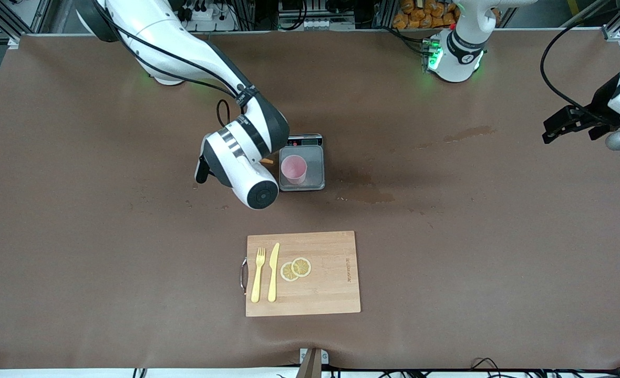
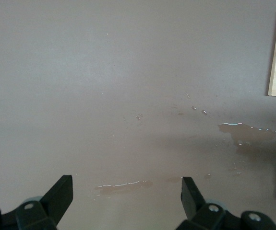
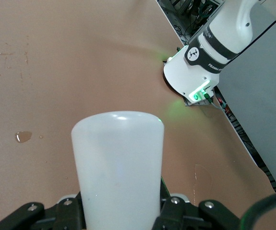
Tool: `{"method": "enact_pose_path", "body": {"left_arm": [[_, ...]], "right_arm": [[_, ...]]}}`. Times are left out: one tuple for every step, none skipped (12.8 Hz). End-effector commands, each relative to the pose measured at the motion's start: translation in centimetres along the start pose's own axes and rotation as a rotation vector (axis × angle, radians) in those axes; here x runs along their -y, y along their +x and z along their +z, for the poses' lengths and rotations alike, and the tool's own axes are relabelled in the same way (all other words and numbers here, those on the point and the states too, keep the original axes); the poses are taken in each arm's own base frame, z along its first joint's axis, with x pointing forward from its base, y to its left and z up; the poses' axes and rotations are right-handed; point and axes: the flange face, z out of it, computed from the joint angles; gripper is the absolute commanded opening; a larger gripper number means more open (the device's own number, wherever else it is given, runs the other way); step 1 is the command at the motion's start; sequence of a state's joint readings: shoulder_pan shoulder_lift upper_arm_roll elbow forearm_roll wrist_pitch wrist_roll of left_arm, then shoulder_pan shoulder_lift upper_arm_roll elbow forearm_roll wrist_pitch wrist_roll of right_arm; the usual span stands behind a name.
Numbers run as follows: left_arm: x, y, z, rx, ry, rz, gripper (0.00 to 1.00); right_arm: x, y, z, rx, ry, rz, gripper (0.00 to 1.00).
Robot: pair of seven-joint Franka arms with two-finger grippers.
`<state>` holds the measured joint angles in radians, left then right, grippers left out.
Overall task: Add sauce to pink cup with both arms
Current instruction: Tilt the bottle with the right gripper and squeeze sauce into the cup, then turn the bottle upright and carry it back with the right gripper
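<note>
Status: the pour stage is at hand but, as far as the views show, not finished. The right pincer (image 3: 121, 218) is clamped on the sauce bottle (image 3: 117, 167), whose whitish body fills the right wrist view. In the front view the right arm's wrist hides the bottle body; only an orange tip (image 1: 268, 161), probably the nozzle, shows just beside the pink cup (image 1: 293, 169). The cup stands upright on the steel plate of the kitchen scale (image 1: 316, 177), at mid-counter. Whether any sauce has reached the cup cannot be told. Remaining, by judgement: complete the squeeze, then set the bottle down.

The left pincer (image 2: 127, 194) is spread wide and holds nothing; it hangs over bare counter (image 1: 79, 262) toward the left arm's end, and that arm waits.

Count:
- Sauce bottle: one.
- Pink cup: one.
- Scale: one.
- Bamboo cutting board (image 1: 331, 299): one, nearer the front camera than the scale.
- On the board: one yellow fork (image 1: 258, 275), one yellow knife (image 1: 273, 273), two overlapping lemon slices (image 1: 296, 269).
- Wet patches (image 1: 365, 194) on the counter: several.
</note>
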<state>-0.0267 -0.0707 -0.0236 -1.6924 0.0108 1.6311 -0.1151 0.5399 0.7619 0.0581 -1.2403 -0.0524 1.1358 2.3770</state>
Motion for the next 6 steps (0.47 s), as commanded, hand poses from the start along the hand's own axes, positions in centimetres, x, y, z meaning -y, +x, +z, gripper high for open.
{"method": "enact_pose_path", "body": {"left_arm": [[0.3, -0.7, -0.3, 0.003, 0.005, 0.011, 1.00], [0.2, -0.8, -0.4, 0.003, 0.005, 0.013, 1.00], [-0.3, -0.8, -0.6, 0.000, 0.006, 0.017, 1.00], [-0.5, -0.6, -0.8, -0.006, 0.005, 0.022, 1.00], [-0.7, -0.5, -1.0, -0.011, 0.004, 0.025, 1.00], [-0.9, -0.4, -1.1, -0.014, 0.002, 0.016, 1.00]], "right_arm": [[1.5, 2.1, -2.2, 0.140, 0.016, -0.075, 0.52], [2.5, 2.8, -2.5, 0.199, 0.011, -0.119, 0.52], [3.0, 3.1, -2.7, 0.226, 0.024, -0.146, 0.52], [3.4, 3.3, -2.8, 0.240, 0.036, -0.173, 0.52], [3.8, 3.8, -2.9, 0.251, 0.043, -0.201, 0.52], [4.4, 4.5, -2.8, 0.265, 0.043, -0.242, 0.52]]}}
